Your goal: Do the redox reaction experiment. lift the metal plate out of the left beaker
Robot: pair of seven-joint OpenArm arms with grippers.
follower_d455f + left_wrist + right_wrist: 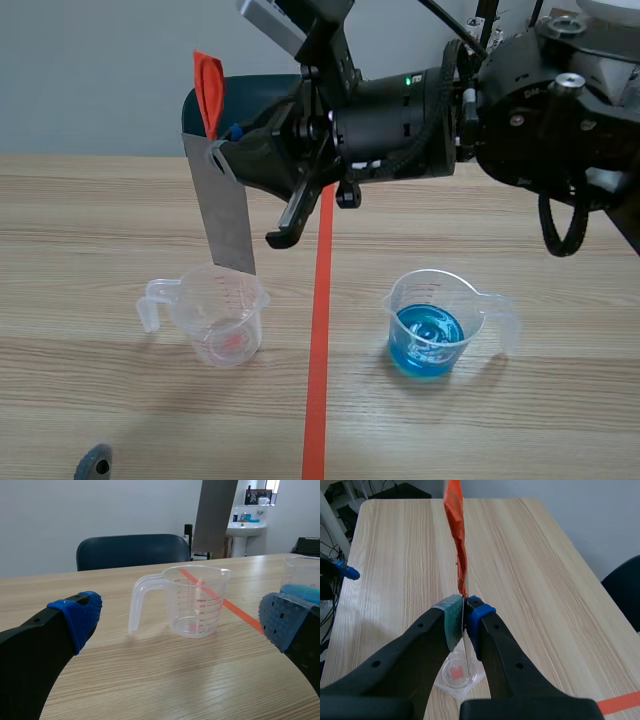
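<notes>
Two beakers stand either side of the orange tape line (318, 330): the clear beaker (222, 322) at eight o'clock on the table, the blue-filled beaker (432, 325) at four. The right gripper (465, 611) is clamped on the top of the metal plate (225, 215), whose orange tag (208, 92) sticks up toward twelve. The plate hangs tilted, its lower edge just over the clear beaker's rim. The left gripper (182, 617) sits low, fingers wide apart, facing that beaker.
</notes>
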